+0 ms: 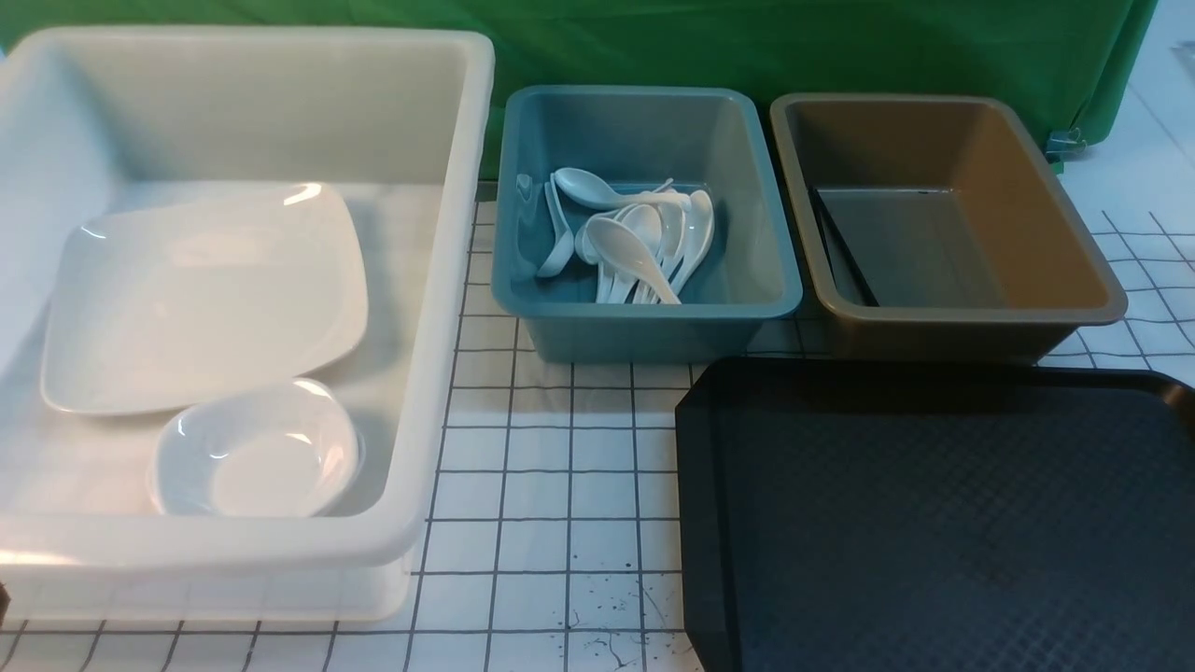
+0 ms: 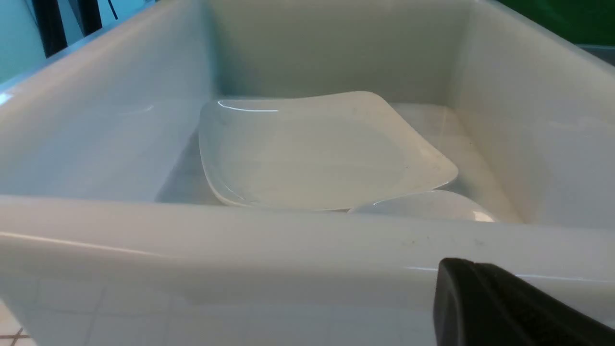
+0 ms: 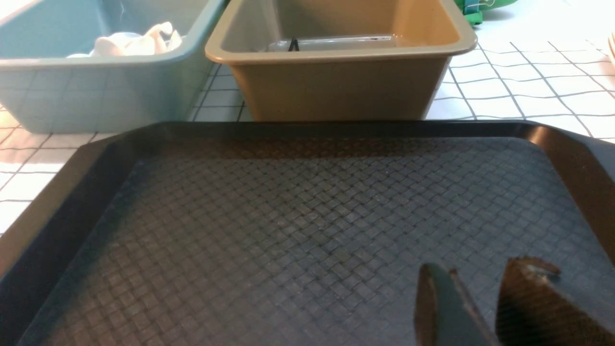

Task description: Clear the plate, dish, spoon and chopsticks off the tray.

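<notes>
The tray lies on the gridded table surface at the robot's right, in front of the brown bin, and nothing rests on its diamond-textured surface. The plate lies inside the white bin at the left, with the small white dish just in front of it – the plate's near edge appears to overlap the dish rim. The spoon cannot be singled out: several white spoons lie heaped in the blue bin. The chopsticks lie along the left inner wall of the brown bin. The left gripper sits clenched and empty outside the near wall of the white bin. The right gripper hangs over the tray with its jaws parted, grasping nothing.
</notes>
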Motion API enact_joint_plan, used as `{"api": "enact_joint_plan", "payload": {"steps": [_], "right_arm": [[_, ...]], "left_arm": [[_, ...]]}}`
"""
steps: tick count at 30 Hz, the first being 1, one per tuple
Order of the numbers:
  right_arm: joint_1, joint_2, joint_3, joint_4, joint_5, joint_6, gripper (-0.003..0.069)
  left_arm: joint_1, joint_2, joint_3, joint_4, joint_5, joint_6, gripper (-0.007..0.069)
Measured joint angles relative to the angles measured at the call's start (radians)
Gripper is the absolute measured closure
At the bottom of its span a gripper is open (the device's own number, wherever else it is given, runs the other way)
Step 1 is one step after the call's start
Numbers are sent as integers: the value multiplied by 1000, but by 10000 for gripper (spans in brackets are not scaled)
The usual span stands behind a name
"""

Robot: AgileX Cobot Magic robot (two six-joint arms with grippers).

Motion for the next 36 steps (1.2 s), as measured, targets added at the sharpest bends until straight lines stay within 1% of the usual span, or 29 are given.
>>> {"api": "enact_joint_plan", "payload": {"steps": [36], "right_arm": [[0, 0, 0, 0, 0, 1, 419]], "left_arm": [[0, 0, 0, 7, 5, 1, 605]]}}
